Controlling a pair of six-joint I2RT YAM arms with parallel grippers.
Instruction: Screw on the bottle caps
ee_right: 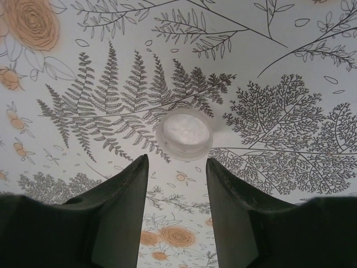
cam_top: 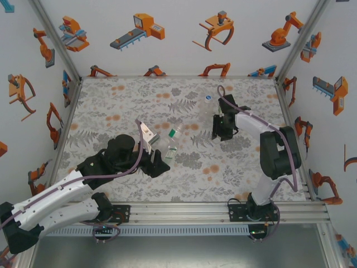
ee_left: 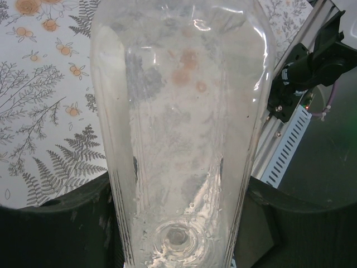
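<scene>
Three bottles by my count: a plain bottle (ee_left: 178, 111) pinched in the left end effector (ee_left: 178, 190), a green-labelled bottle (cam_top: 173, 133) nearby, a far bottle (cam_top: 207, 110) wearing a bluish cap (cam_top: 208, 98). One white cap (ee_right: 184, 134) lies on the counter (ee_right: 290, 67) just ahead of the right end effector (ee_right: 177, 162), whose fingers stand spread.

bottle (ee_left: 178, 139): clear glossy plastic | cap (ee_right: 184, 134): frosted pale plastic | table cover (ee_right: 290, 61): matt

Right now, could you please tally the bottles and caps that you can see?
Bottles: 3 (clear bottle, green-labelled bottle, far bottle)
Caps I can make out: 2 (white cap, bluish cap)
Total: 5
</scene>
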